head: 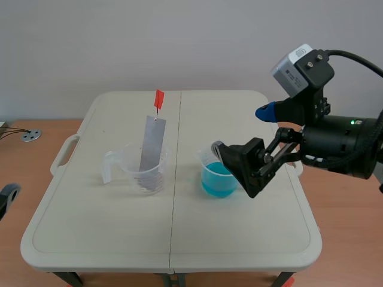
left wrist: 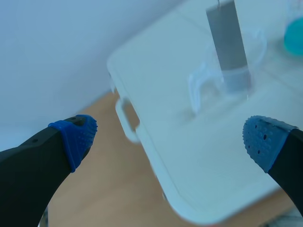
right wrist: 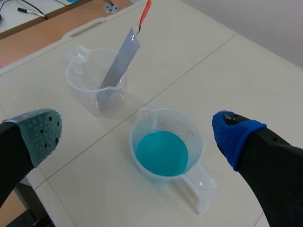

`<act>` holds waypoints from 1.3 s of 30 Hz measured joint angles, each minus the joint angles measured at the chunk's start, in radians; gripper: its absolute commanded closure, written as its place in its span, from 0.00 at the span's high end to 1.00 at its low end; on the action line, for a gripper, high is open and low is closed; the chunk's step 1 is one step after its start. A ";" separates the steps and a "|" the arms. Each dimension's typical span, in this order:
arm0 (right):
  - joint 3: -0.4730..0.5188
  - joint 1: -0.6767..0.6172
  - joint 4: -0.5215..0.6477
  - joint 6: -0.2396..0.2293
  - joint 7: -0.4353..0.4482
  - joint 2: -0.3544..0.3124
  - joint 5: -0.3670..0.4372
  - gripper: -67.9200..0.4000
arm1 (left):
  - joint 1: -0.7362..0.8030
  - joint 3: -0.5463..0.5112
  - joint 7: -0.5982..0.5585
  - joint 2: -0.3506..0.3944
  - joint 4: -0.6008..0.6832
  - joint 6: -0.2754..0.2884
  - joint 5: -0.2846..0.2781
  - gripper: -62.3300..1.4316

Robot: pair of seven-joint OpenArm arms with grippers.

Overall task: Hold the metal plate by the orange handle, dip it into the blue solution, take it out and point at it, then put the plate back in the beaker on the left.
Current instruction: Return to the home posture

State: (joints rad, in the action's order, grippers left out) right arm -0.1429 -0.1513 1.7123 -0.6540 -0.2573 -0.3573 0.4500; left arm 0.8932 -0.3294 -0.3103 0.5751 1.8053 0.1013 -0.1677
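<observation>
A grey metal plate (head: 152, 143) leans upright in the clear beaker (head: 143, 170) on the left, its orange handle (head: 158, 99) sticking up above the rim. To its right stands the beaker of blue solution (head: 217, 178). My right gripper (head: 251, 140) hovers open just right of and above the blue beaker (right wrist: 165, 149), which lies between and ahead of its fingers (right wrist: 234, 135); the plate (right wrist: 118, 61) and handle (right wrist: 144, 14) are farther ahead. My left gripper (left wrist: 170, 139) is open and empty, off the table's left side, with the plate (left wrist: 227, 38) and clear beaker (left wrist: 227, 80) far ahead.
Both beakers stand on a white folding table (head: 90, 227) with a centre seam and side handles. A brown wooden surface surrounds it, with a small metal disc (head: 30, 136) and cables at the far left. A pen (right wrist: 28, 12) lies beyond the table.
</observation>
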 measured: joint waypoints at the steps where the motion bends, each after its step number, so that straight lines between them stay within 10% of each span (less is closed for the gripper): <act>1: 0.007 -0.022 0.008 0.000 0.014 -0.007 0.000 0.98 | -0.025 0.011 -0.003 0.005 0.006 -0.001 0.000 1.00; 16: 0.157 -0.246 0.035 -0.001 0.199 -0.045 0.003 0.98 | -0.262 0.352 0.010 0.076 0.027 0.003 0.006 1.00; 39: 0.183 -0.309 0.062 -0.042 0.257 -0.045 0.003 0.98 | -0.265 0.434 0.040 0.076 0.027 0.003 0.006 1.00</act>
State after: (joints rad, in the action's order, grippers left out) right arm 0.0399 -0.4606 1.7741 -0.6956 -0.0002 -0.4023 0.4526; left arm 0.6285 0.1043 -0.2703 0.6510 1.8324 0.1040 -0.1616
